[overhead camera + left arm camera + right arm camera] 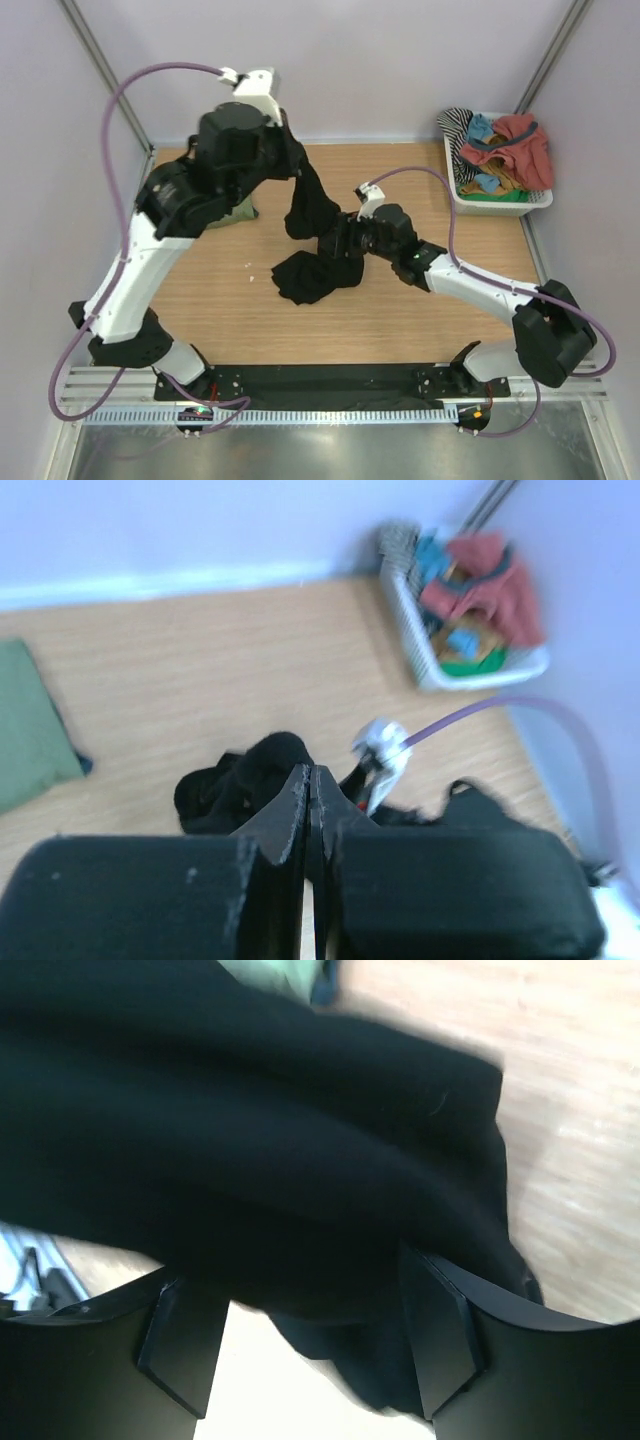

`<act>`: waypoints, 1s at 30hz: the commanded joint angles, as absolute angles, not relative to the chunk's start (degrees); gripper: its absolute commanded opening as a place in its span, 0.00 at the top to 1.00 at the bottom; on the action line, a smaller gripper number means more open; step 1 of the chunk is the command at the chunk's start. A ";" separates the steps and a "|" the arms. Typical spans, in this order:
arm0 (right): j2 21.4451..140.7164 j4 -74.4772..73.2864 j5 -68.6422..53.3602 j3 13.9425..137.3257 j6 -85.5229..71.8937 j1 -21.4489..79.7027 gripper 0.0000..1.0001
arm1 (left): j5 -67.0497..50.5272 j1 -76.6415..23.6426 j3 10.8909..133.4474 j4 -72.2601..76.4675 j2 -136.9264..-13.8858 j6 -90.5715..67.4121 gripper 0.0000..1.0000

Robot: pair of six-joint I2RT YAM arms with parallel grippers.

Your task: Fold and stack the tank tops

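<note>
The black tank top (309,272) lies partly bunched on the table, with one end lifted. My left gripper (298,166) is raised and shut on that lifted end, so the cloth hangs down from it; in the left wrist view the jaws (310,772) are pressed together above the black cloth (240,780). My right gripper (336,241) is low at the hanging cloth. In the right wrist view it (310,1332) is open, with the black tank top (260,1160) filling the space between its fingers. The olive green tank top (241,212) lies folded at the back left, mostly hidden under my left arm, and shows in the left wrist view (28,735).
A white basket (500,203) stands at the back right with red, teal and striped garments (512,145); it also shows in the left wrist view (415,630). Purple cables loop from both arms. Walls close in the table at the back and sides.
</note>
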State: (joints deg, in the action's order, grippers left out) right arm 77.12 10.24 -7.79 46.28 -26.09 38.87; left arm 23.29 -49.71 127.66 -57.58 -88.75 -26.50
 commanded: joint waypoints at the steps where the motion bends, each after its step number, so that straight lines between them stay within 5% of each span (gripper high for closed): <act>1: 80.59 15.90 -3.78 45.53 -26.10 41.82 0.29 | 26.19 -49.66 135.08 -56.52 -84.38 -25.49 1.00; 7: 86.57 17.40 -0.27 44.31 -27.42 43.24 0.37 | 33.56 -49.66 133.95 -50.02 -78.41 -23.21 1.00; 12: 85.88 17.23 1.93 42.19 -28.83 43.24 0.99 | 42.34 -49.57 128.16 -43.70 -70.69 -20.13 1.00; 23: 61.54 -9.11 -8.09 49.38 -24.44 43.59 0.99 | 53.61 -49.57 110.94 -41.14 -55.47 -19.16 1.00; 26: 64.83 -23.34 -8.76 59.12 -21.10 40.71 0.99 | 55.28 -49.57 102.95 -37.29 -53.18 -20.03 1.00; 30: 77.14 -32.16 -29.13 70.64 -19.69 23.32 0.99 | 55.63 -49.57 92.04 -33.57 -54.92 -22.84 1.00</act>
